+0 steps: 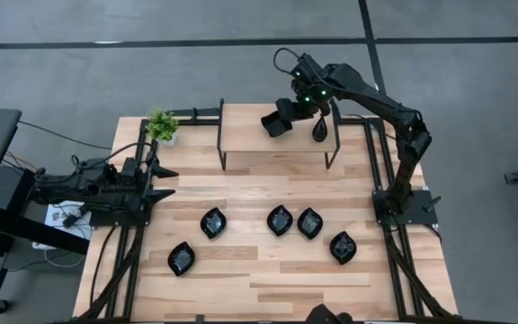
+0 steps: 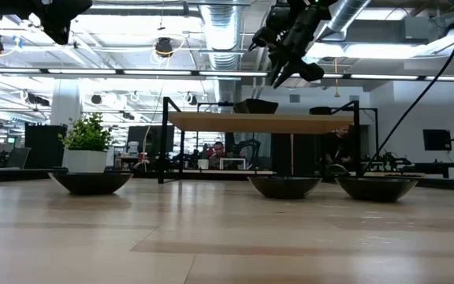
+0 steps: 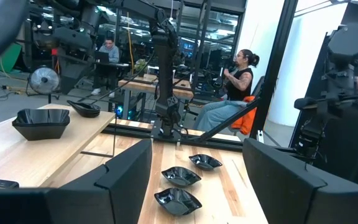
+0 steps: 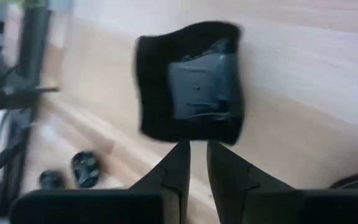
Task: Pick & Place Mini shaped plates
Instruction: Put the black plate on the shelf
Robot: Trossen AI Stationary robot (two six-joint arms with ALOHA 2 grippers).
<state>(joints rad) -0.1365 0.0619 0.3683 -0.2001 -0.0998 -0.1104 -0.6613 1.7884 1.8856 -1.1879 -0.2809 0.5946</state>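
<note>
Five mini shaped plates lie on the front half of the wooden table (image 1: 268, 279), well apart from its near edge: one leaf-shaped plate (image 1: 181, 259) nearest the front on the left, another (image 1: 212, 222) behind it, then a close pair (image 1: 280, 220) and (image 1: 309, 223) near the middle, and one (image 1: 343, 247) off to the right. Bare boards run between them and the front edge, and a wider bare strip separates them from the raised shelf (image 1: 241, 130) at the back. The left gripper (image 1: 162, 181) waits at the table's left edge, its fingers spread wide and holding nothing. Farther back, a wavy-edged square plate (image 4: 188, 84) sits on the shelf top near its right half, and a teardrop plate (image 1: 320, 130) lies just beside it toward the shelf's right edge. The right gripper (image 4: 194, 155) hangs above the shelf just next to the square plate; its fingers stand only slightly parted, with a narrow gap, and grasp nothing, the plate lying free on the wood. A small green potted plant (image 1: 161, 125) stands at the back left corner, just outside the shelf's left leg. Beyond the table lies grey floor, and the low view shows an open workshop with ceiling lights, pipes and seated people (image 3: 238, 87).
</note>
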